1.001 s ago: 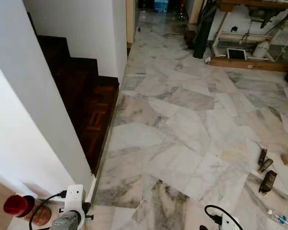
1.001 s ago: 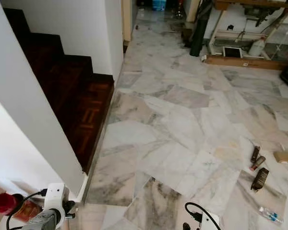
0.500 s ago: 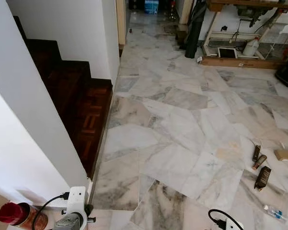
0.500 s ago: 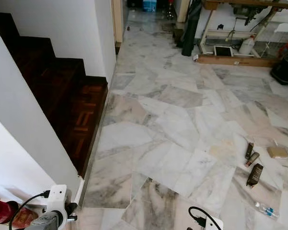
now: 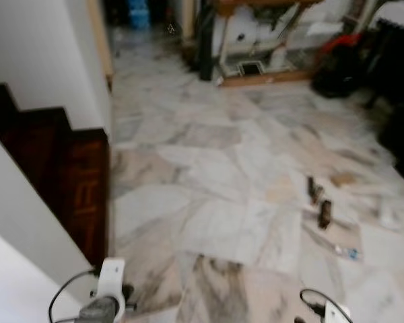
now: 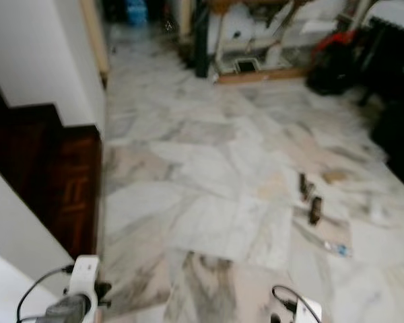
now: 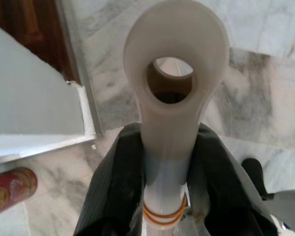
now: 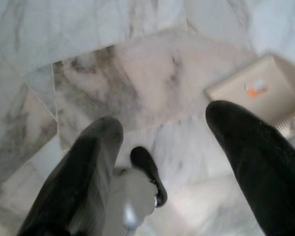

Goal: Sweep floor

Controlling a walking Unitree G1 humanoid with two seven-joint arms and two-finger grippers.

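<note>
My left gripper (image 7: 167, 133) is shut on a white broom handle (image 7: 173, 93) that ends in a loop with a hole. In the eye views its wrist (image 5: 108, 291) sits low at the left. My right gripper (image 8: 164, 120) hangs open over the marble floor (image 5: 209, 168), with nothing between its fingers. A beige dustpan (image 8: 255, 91) lies on the floor just beyond it. Litter lies on the floor to the right: three brown packets (image 5: 314, 190) (image 5: 324, 214), a tan scrap (image 5: 342, 180) and a small clear-blue wrapper (image 5: 349, 252).
Dark wooden stairs (image 5: 74, 182) and a white wall (image 5: 27, 229) close off the left. Dark furniture (image 5: 400, 114) stands at the right, with a red and black object (image 5: 340, 64) and a cluttered desk (image 5: 256, 40) at the back. A red canister (image 7: 10, 189) lies near the wall corner.
The camera has swung to the right and the picture is now blurred. The stairs have slid left and the litter toward the middle. The red canister has left the eye views.
</note>
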